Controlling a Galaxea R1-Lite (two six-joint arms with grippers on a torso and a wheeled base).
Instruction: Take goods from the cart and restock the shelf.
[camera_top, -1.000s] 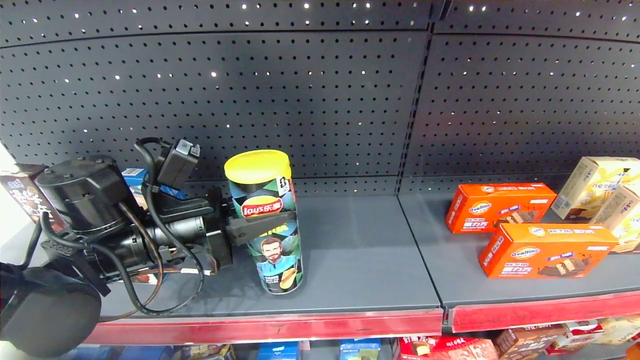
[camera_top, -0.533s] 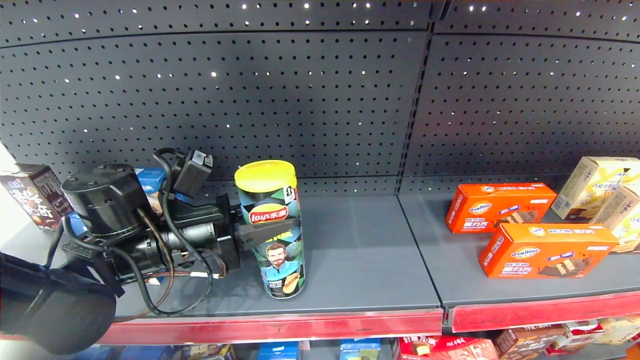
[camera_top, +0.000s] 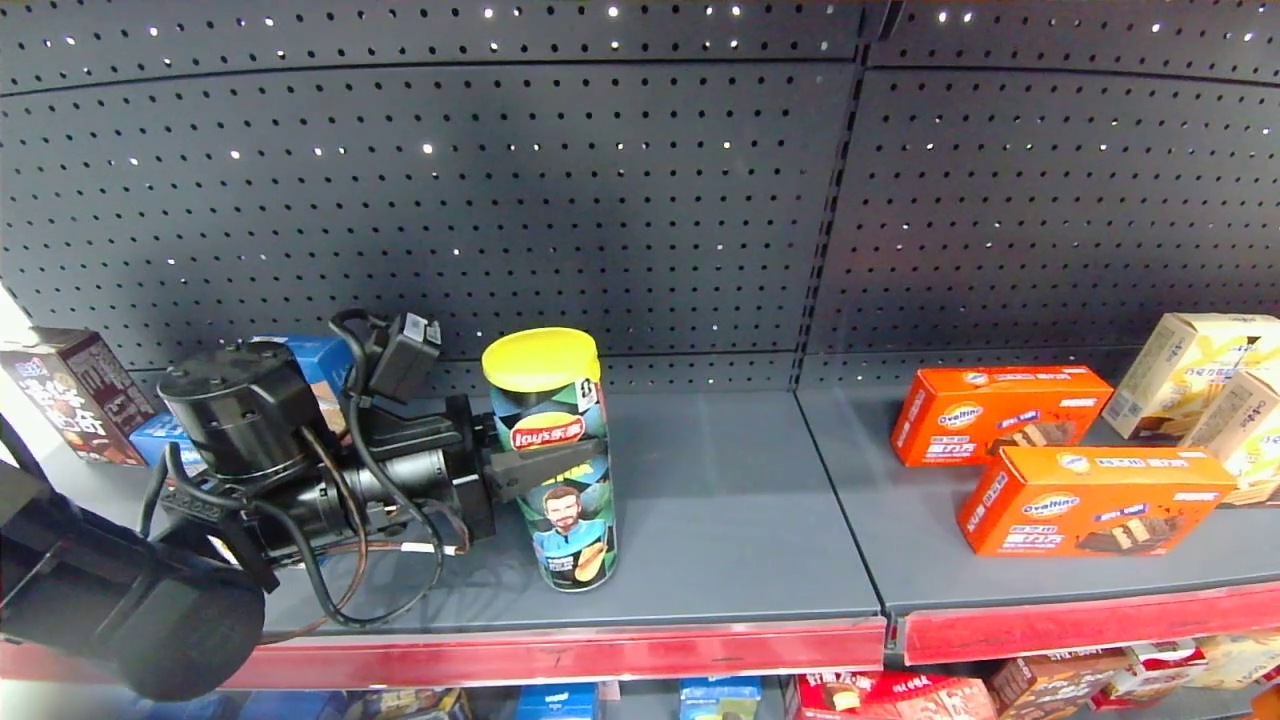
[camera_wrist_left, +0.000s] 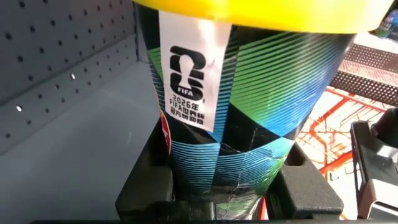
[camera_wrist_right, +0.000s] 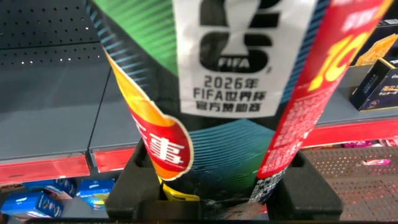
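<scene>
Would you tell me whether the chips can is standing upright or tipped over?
Upright: chips can vertical, yellow lid uppermost, held by left gripper.

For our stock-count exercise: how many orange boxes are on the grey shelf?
2: one orange box toward the right bay's back, another nearer its front edge; more may be hidden.

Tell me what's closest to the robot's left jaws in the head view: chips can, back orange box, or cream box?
1. chips can: gripped in the jaws, shelf's left bay.
2. back orange box: right bay, near the divider.
3. cream box: far right edge.
</scene>
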